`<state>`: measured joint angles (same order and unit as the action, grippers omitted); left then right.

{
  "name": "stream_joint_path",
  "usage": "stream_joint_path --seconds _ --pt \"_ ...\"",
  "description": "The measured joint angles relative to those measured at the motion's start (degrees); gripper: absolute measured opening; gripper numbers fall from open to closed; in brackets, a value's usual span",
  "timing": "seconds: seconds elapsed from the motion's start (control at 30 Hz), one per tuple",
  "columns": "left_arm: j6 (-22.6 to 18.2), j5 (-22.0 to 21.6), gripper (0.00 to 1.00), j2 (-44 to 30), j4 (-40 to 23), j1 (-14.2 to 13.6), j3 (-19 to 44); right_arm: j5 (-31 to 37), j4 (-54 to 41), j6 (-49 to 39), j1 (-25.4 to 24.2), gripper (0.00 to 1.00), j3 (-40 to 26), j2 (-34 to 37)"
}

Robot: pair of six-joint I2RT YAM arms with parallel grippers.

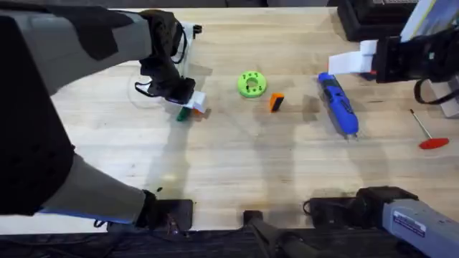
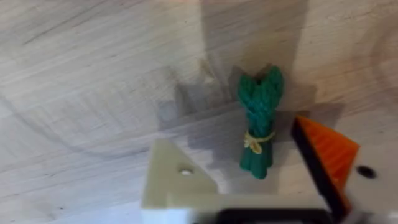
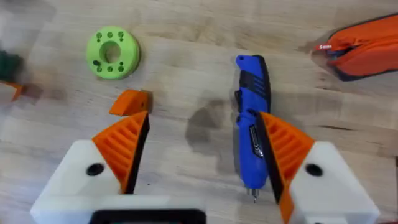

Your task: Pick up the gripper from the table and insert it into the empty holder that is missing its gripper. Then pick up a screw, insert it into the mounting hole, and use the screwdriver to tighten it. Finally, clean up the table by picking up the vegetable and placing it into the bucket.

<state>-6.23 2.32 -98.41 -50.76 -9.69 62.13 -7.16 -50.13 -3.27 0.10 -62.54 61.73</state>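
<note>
Overhead: we see the left gripper (image 1: 192,104) low over the pale wooden table (image 1: 229,172), with the small dark-green toy vegetable (image 1: 183,113) right at its tips. The small orange ridged plastic gripper piece (image 1: 277,102) lies well off to that gripper's right, just beside the round lime-green disc with holes (image 1: 252,84). The bright blue pen-shaped screwdriver (image 1: 338,104) lies below the right gripper (image 1: 344,63), which sits raised near the far right edge; a thin metal rod with a red round handle (image 1: 427,132) lies further right. Left wrist: one finger is the bare white angular holder (image 2: 171,180) with an open mounting hole, the other carries an orange ridged pad (image 2: 328,155). They're spread wide, nothing clamped; the vegetable stands between them, closer to the padded finger, not touching either as far as we can tell. Right wrist: both white fingers (image 3: 124,146) have orange pads, spread wide, empty. The screwdriver lies on the table, well below them; the orange piece sits off to the left, the green disc further out.
</note>
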Motion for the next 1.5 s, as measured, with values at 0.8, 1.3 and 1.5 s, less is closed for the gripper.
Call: stream_joint_path --seconds 0.8,1.3,1.5 --pt "0.3 0.5 0.003 6.1 -4.7 0.1 3.9 0.0 0.0 0.0 0.0 0.980 0.0 0.0" --pt "0.7 -1.3 0.003 36.9 -8.2 0.1 10.8 0.0 0.0 0.0 0.0 0.980 0.0 0.0" --pt "0.7 -1.8 0.478 42.0 -8.3 0.1 10.8 0.0 0.0 0.0 0.0 0.979 0.0 0.0"
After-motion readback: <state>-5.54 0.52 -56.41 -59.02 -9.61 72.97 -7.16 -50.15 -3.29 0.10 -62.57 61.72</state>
